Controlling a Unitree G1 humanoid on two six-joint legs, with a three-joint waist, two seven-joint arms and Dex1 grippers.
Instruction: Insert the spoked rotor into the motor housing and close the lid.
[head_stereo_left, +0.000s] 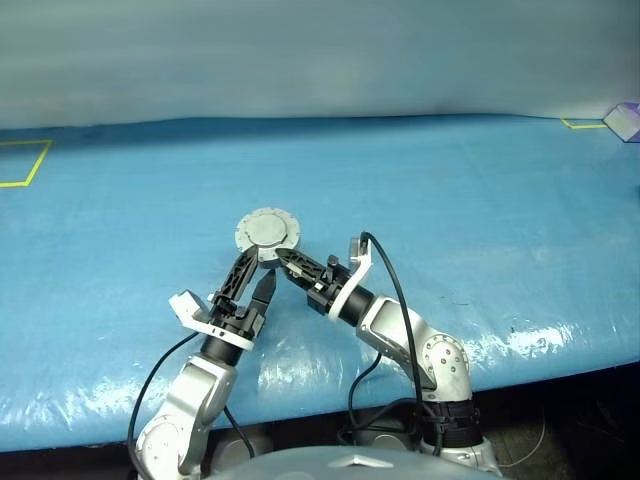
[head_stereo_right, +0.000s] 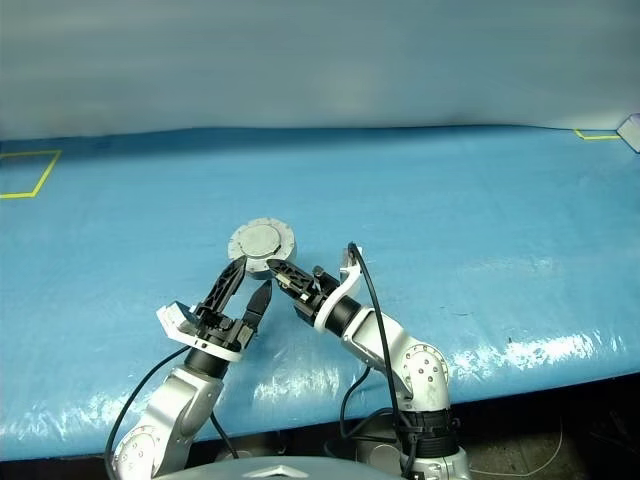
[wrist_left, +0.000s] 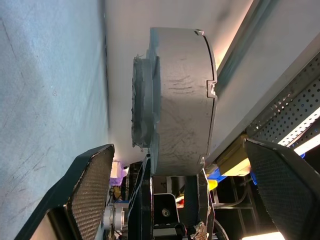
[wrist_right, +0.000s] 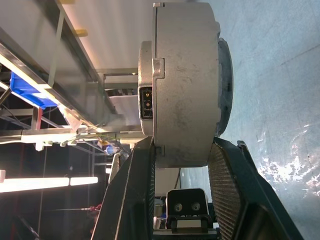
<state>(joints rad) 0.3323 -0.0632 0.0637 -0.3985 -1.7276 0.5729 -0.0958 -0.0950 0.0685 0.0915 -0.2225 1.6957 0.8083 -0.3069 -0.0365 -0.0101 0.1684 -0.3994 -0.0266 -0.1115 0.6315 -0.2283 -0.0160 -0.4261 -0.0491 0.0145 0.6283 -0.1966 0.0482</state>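
Note:
The motor housing (head_stereo_left: 267, 232) is a round grey metal drum held up off the blue cloth. Its plain grey lid (head_stereo_right: 262, 241) lies flat on top, so the inside and the spoked rotor are hidden. My right gripper (head_stereo_left: 283, 257) comes in from the near right and is shut on the housing's near edge. In the right wrist view its fingers (wrist_right: 227, 180) press both flat sides of the housing (wrist_right: 185, 85). My left gripper (head_stereo_left: 258, 266) is open just below the housing on the near left. The drum (wrist_left: 180, 95) stands ahead between its spread fingers, untouched.
Blue cloth (head_stereo_left: 470, 210) covers the whole table, and its front edge (head_stereo_left: 540, 345) runs close to me. Yellow tape marks lie at the far left (head_stereo_left: 25, 165) and far right (head_stereo_left: 580, 124). A small pale box (head_stereo_left: 625, 120) sits at the far right corner.

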